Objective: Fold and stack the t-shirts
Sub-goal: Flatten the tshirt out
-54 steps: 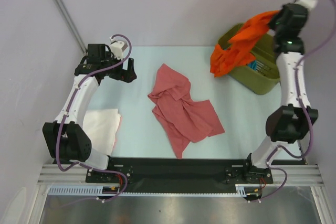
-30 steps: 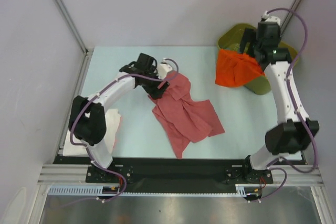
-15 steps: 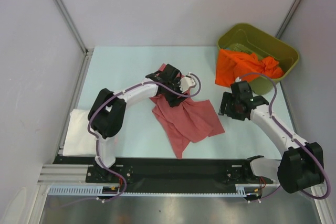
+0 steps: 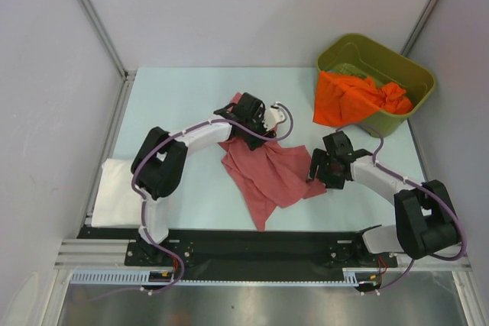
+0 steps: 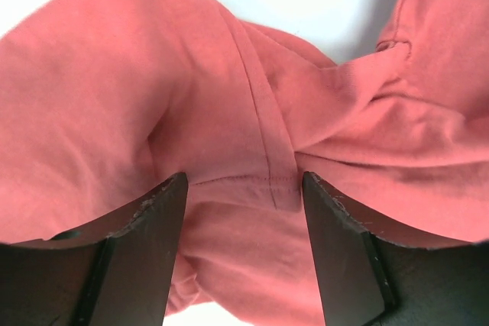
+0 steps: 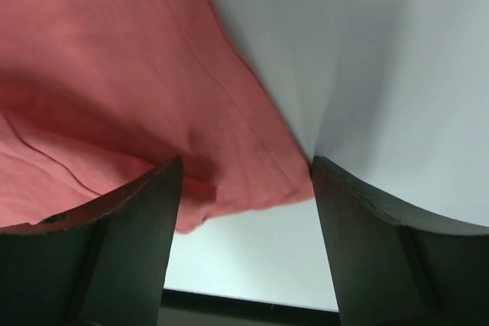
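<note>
Both released — left gripper (image 5: 243, 188) at 11 o'clock, right gripper (image 6: 246, 169) at 3 o'clock — should pinch the edges of the crumpled salmon-red cloth t-shirt (image 4: 275, 173).

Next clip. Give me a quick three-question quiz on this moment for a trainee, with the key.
1. True or false: the orange t-shirt lies spread flat on the table.
2. Over the salmon-red t-shirt, the left gripper and right gripper have their jaws: A) apart, straddling cloth; B) shut on cloth; C) out of view.
3. At which side of the table does the white t-shirt lie?

Key: 1 false, it is bunched and hangs over the rim of the olive-green bin. 2 A. 3 left.
</note>
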Tool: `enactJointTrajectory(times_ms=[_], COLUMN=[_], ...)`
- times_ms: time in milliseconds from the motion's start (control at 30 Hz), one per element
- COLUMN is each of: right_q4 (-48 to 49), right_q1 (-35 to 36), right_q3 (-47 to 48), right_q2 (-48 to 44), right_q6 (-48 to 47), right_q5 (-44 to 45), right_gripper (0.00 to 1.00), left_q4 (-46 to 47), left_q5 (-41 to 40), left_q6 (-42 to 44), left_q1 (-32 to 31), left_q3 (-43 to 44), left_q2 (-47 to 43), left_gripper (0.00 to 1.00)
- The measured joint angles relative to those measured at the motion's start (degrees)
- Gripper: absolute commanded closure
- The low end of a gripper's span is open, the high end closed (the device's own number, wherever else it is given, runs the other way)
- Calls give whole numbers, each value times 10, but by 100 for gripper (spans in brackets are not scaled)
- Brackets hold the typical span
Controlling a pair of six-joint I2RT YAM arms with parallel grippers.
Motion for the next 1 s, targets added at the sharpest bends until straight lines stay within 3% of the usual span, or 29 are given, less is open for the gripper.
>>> enactJointTrajectory(times_ms=[100, 133, 200, 233, 267, 300, 333, 567, 800, 1000], right_q4=[19, 26, 33, 36, 36, 36, 35, -22, -90, -127], right_q1=[4, 4, 4, 4, 4, 5, 5, -32, -125, -162], right_q3=[4, 5, 3, 0, -1, -2, -2, 63, 302, 495], right_q2=[11, 14, 17, 18, 18, 18, 18, 13, -12, -31], right_q6=[0, 0, -1, 3, 0, 2, 4, -26, -106, -181], right_q5=[0, 0, 1, 2, 2, 2, 3, 19, 39, 37], right_gripper=[39, 45, 66, 84, 93, 100, 100, 100, 100, 100], left_q4=[4, 5, 4, 4, 2, -1, -8, -106, -199, -238], left_q5=[-1, -2, -8, -11, -14, -16, -17, -3, -23, -115], left_q6=[0, 0, -1, 0, -1, -1, -4, -16, -7, 27], left_q1=[0, 0, 0, 0, 0, 0, 0, 23, 97, 163], left_q3=[0, 0, 0, 0, 0, 1, 3, 111, 221, 299], left_q2=[15, 20, 31, 36, 37, 38, 38, 37, -27, -150], left_gripper=[34, 42, 51, 66, 76, 94, 99, 100, 100, 100])
